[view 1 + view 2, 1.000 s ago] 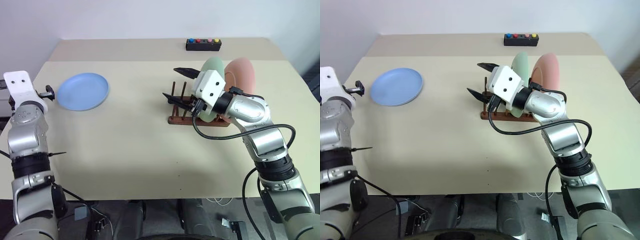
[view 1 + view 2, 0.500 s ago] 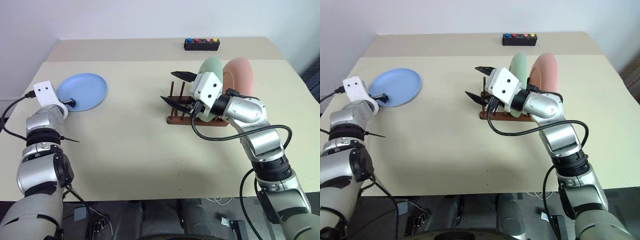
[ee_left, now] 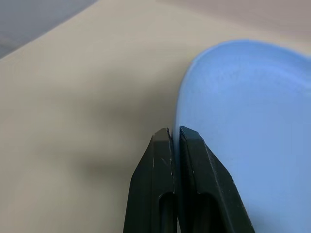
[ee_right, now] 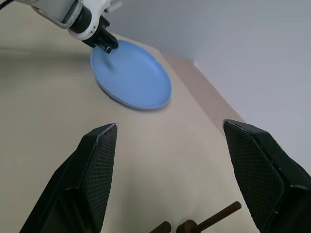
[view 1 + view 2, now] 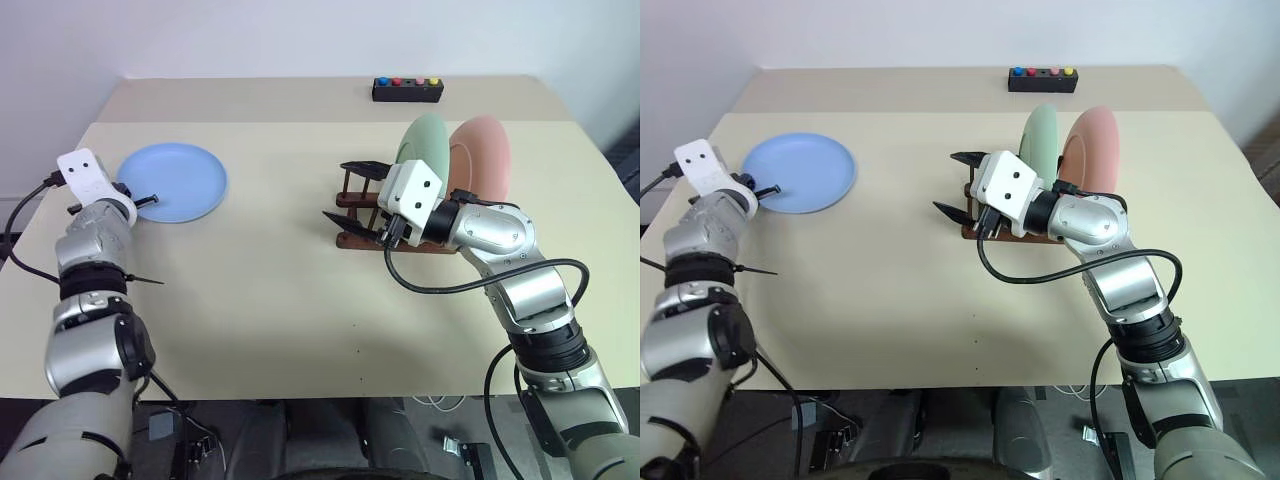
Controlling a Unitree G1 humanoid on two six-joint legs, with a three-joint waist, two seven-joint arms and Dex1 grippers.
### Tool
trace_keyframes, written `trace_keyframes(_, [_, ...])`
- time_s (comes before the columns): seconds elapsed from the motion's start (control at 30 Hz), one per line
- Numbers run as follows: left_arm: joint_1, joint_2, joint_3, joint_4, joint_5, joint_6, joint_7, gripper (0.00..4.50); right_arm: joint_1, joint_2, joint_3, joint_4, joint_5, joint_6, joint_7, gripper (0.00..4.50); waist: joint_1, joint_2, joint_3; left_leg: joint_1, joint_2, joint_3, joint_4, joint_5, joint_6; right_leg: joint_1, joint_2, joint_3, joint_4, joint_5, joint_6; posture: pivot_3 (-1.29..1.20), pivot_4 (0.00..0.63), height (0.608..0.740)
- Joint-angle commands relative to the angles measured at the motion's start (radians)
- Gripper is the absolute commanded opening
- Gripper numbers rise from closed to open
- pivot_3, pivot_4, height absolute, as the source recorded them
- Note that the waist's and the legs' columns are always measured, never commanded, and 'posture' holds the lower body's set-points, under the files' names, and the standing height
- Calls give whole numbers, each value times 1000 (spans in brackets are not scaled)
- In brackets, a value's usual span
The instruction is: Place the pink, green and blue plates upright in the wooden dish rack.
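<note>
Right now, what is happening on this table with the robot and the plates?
The robot is loading plates into a wooden rack. The green plate and the pink plate already stand upright in it. The blue plate lies flat on the table, and the left pincer is shut on its near rim. The right pincer hangs open beside the rack, holding nothing.

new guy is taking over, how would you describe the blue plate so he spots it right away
Start at the beige table and look to its far left side, away from the wooden dish rack. The blue plate lies flat there, its near-left rim pinched by the left gripper. The green plate and pink plate stand upright in the rack.
</note>
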Motion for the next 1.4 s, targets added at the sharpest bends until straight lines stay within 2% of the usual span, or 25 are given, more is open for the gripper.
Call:
trace_keyframes(0.03, [45,-45,-44,-323,-17,-20,3,24,-17,-20,16,11,-71,-68,-3,3533,0,-1,0,0,0,0,0,0,0,0,0,0,0,0,0,0,150,740])
trace_keyframes(0.17, [103,-126,-146,-651,32,-24,38,24,-36,-21,48,45,-148,-158,-6,3533,1,-1,0,0,0,0,0,0,0,0,0,0,0,0,0,0,150,740])
trace_keyframes(0.37, [125,-240,-272,-920,90,18,111,24,-84,11,84,114,-301,-291,-96,3533,-6,-1,0,1,0,0,0,0,-1,0,0,0,0,0,0,0,150,740])
trace_keyframes(0.5, [129,-282,-335,-997,112,60,115,24,-113,19,96,170,-413,-376,-172,3533,-3,-1,0,1,0,0,0,0,-1,0,0,0,0,0,-1,0,150,740])
trace_keyframes(0.73, [135,-341,-365,-1068,68,135,89,24,-118,14,120,242,-527,-453,-209,3533,-3,-1,0,1,0,0,0,0,-1,0,0,0,0,0,-1,0,150,740])
trace_keyframes(0.83, [134,-348,-367,-1082,63,149,77,0,-116,17,122,253,-553,-468,-213,2643,-3,-1,0,1,0,0,0,0,-1,0,0,0,0,0,-1,0,150,740])
trace_keyframes(1.0, [139,-356,-365,-1087,60,160,67,0,-109,22,121,257,-575,-485,-216,111,-3,-1,0,1,0,0,0,0,-1,0,0,0,0,0,-1,0,150,740])
trace_keyframes(1.27, [137,-376,-331,-1083,41,170,70,0,-117,19,114,264,-625,-532,-246,41,-3,-1,0,1,0,0,0,0,-1,1,0,0,0,0,-1,0,150,740])
trace_keyframes(1.3, [137,-380,-320,-1083,32,169,70,683,-117,19,112,264,-632,-539,-253,0,-3,-1,0,1,0,0,0,0,-1,1,0,0,0,0,-1,0,150,740])
trace_keyframes(1.37, [135,-387,-300,-1085,11,163,67,1393,-119,19,110,267,-638,-548,-260,0,-3,-1,0,1,0,0,0,0,-1,1,0,0,0,0,-1,0,150,740])
trace_keyframes(1.4, [129,-393,-276,-1089,-10,154,70,1996,-120,18,110,269,-638,-554,-262,0,-3,-1,0,1,0,0,0,0,-1,1,0,0,0,0,-1,0,150,740])
